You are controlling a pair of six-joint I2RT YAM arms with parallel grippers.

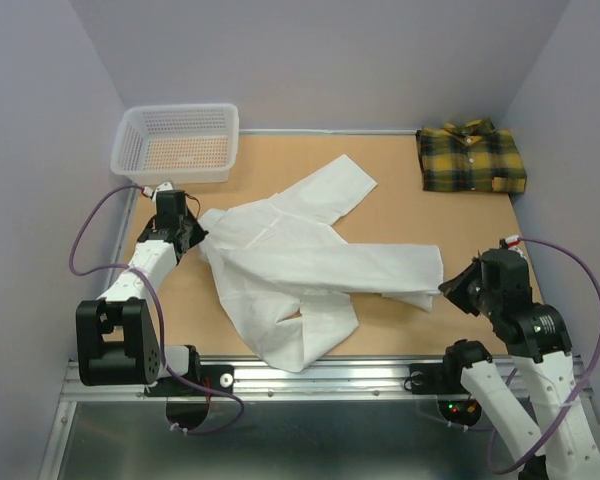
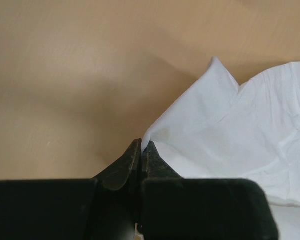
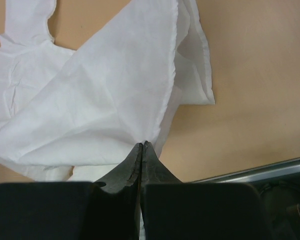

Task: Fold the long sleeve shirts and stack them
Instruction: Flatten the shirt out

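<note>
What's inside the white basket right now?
Nothing shows inside the basket; its mesh floor looks bare. The white shirt and plaid shirt both lie outside it on the table. The near wall partly screens the floor's near edge.

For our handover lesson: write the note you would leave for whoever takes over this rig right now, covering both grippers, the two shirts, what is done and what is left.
Left gripper: shut, pinching the left edge of the white shirt.
Right gripper: shut on that shirt's right end.
Plaid shirt: folded, far right corner of the table.
Done: plaid shirt folded.
To do: white shirt lies rumpled, only partly folded; finish it, then stack the two.
</note>
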